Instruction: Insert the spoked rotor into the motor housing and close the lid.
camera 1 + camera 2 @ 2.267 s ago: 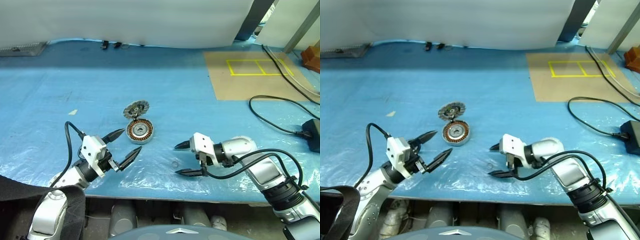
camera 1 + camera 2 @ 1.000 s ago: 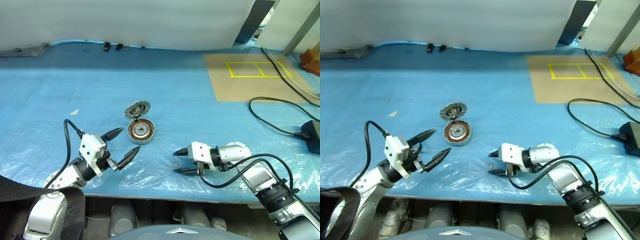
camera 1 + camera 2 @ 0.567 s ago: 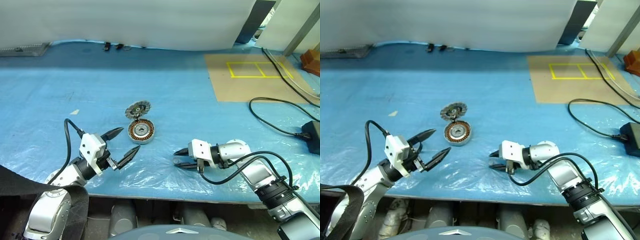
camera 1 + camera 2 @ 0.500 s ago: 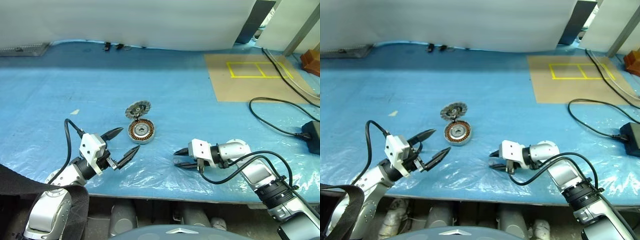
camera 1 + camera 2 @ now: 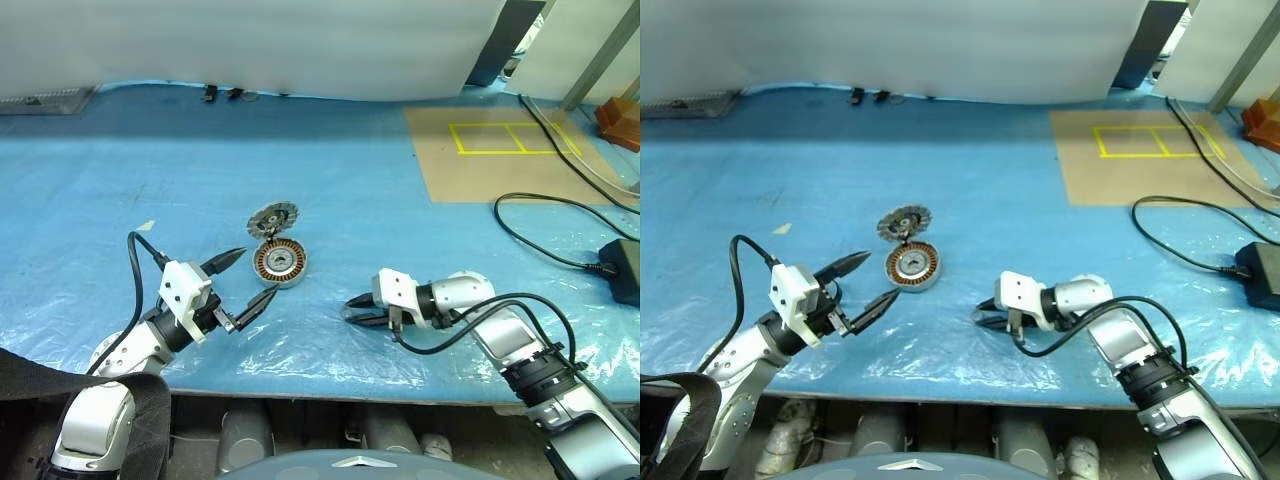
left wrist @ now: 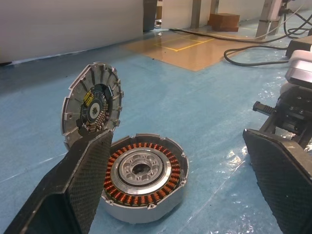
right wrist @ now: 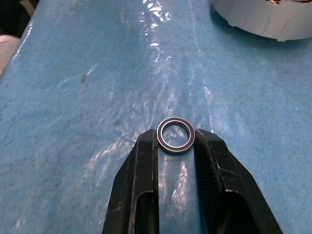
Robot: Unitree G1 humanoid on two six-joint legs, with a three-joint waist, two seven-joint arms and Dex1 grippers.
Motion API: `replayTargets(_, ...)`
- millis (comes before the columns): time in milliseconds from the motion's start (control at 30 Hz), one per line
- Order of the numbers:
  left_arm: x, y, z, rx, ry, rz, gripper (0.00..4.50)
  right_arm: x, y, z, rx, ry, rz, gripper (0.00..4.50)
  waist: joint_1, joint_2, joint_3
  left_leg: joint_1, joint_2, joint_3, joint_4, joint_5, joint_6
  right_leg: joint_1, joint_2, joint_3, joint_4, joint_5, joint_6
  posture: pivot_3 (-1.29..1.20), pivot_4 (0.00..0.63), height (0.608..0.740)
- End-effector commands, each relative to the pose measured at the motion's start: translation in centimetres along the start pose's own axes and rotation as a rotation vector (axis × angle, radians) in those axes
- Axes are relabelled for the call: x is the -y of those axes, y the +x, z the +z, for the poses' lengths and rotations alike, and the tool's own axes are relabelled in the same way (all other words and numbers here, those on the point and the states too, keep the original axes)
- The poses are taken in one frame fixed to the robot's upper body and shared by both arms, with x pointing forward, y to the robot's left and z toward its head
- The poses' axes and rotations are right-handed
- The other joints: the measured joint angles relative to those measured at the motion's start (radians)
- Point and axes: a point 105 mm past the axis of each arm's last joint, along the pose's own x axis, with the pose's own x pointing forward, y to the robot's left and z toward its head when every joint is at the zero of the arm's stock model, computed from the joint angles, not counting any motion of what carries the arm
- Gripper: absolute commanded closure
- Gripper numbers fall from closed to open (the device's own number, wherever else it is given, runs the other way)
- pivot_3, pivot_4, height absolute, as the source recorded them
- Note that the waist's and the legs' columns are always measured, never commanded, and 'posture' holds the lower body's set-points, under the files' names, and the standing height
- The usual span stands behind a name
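Note:
The motor housing (image 5: 279, 263) lies flat on the blue sheet, a silver cylinder with copper windings around a pale hub (image 6: 141, 169). Its round ribbed lid (image 5: 273, 217) stands open on edge just behind it. My left gripper (image 5: 256, 274) hovers open right beside the housing on its near left, its fingers (image 6: 83, 180) empty. My right gripper (image 5: 350, 309) sits low over the sheet to the housing's right, pointing left. It is shut on a small dark-rimmed ring (image 7: 175, 135) pinched between the fingertips. The spoked rotor is out of view.
A black cable (image 5: 560, 235) loops to a black adapter (image 5: 625, 270) at the right. A brown board with yellow tape (image 5: 500, 150) lies at the back right. The table's front edge (image 5: 330, 385) runs just below both grippers. A white sheet hangs at the back.
The right gripper's fingers have narrowed onto the small ring and the hand has edged a little left, toward the housing. The left gripper has kept still and open.

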Motion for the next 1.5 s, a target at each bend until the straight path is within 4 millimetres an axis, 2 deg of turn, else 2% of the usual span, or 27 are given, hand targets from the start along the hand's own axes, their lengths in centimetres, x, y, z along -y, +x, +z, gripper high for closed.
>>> replayTargets(33, -0.6, -0.6, 0.8, 0.026, 0.018, 0.025, 0.0, 2.6, -0.6, 5.0, 0.147, 0.002, -0.056, 3.8, 0.001, 0.001, 0.0, 0.0, 0.0, 0.0, 0.0, 0.0, 0.0, -0.001, 0.0, 0.0, 0.001, 0.0, 0.0, 0.0, 0.15, 0.74)
replayTargets(133, -0.7, -1.0, 0.5, 0.022, 0.012, 0.039, 0.0, 3.7, -0.8, 7.1, 0.191, 0.003, -0.062, 3.8, 0.004, 0.001, 0.0, -0.001, 0.0, 0.0, 0.0, 0.0, 0.0, -0.005, 0.0, 0.0, 0.001, 0.003, -0.006, 0.0, 0.15, 0.74)
replayTargets(300, -0.4, -1.7, -0.4, -0.007, 0.029, 0.056, 0.0, 4.9, 1.0, 10.1, 0.199, 0.007, -0.049, 3.8, 0.005, 0.0, 0.0, -0.002, 0.0, 0.001, -0.004, 0.0, 0.0, -0.005, 0.0, 0.0, -0.002, 0.004, -0.007, 0.0, 0.15, 0.74)
replayTargets(367, -0.5, -1.8, -0.4, -0.002, 0.032, 0.075, 0.0, 5.1, 1.7, 10.6, 0.184, 0.008, -0.038, 3.8, 0.005, 0.0, 0.0, -0.003, 0.0, 0.001, -0.004, 0.0, 0.0, -0.006, 0.0, 0.0, -0.002, 0.004, -0.007, 0.0, 0.15, 0.74)
replayTargets(533, -0.7, -1.7, -0.8, 0.003, 0.044, 0.103, 0.0, 5.6, 3.8, 10.2, 0.077, -0.014, -0.024, 3.8, 0.005, 0.0, 0.0, -0.002, 0.0, 0.001, -0.003, 0.0, 0.0, -0.005, 0.0, 0.0, -0.001, 0.004, -0.007, 0.0, 0.15, 0.74)
replayTargets(733, -0.5, -1.6, -1.5, 0.005, 0.047, 0.117, 0.0, 6.6, 5.2, 10.2, 0.012, -0.014, -0.044, 3.8, 0.005, 0.0, 0.0, -0.002, 0.0, 0.001, -0.003, 0.0, -0.001, -0.006, 0.0, 0.0, -0.001, 0.004, -0.007, 0.0, 0.15, 0.74)
replayTargets(867, -0.7, -1.8, -1.5, 0.007, 0.057, 0.125, 0.0, 7.2, 5.7, 9.8, -0.017, -0.013, -0.062, 3.8, 0.005, 0.0, 0.0, -0.003, 0.0, 0.001, -0.003, 0.0, -0.001, -0.006, 0.0, 0.0, -0.001, 0.004, -0.007, 0.0, 0.15, 0.74)
replayTargets(1167, -0.9, -1.9, -1.4, 0.006, 0.068, 0.131, 0.0, 6.7, 6.9, 9.6, -0.031, -0.018, -0.039, 3.8, 0.005, 0.0, 0.0, -0.003, 0.0, 0.002, -0.003, 0.0, -0.001, -0.007, 0.0, 0.0, 0.0, 0.004, -0.008, 0.0, 0.15, 0.74)
replayTargets(1500, -1.2, -1.9, -1.2, 0.009, 0.076, 0.135, 0.0, 6.5, 7.2, 8.8, -0.061, -0.031, -0.038, 3.8, 0.006, 0.0, 0.0, -0.003, 0.0, 0.002, -0.002, 0.0, -0.001, -0.008, 0.0, 0.002, 0.002, 0.004, -0.008, 0.0, 0.15, 0.74)
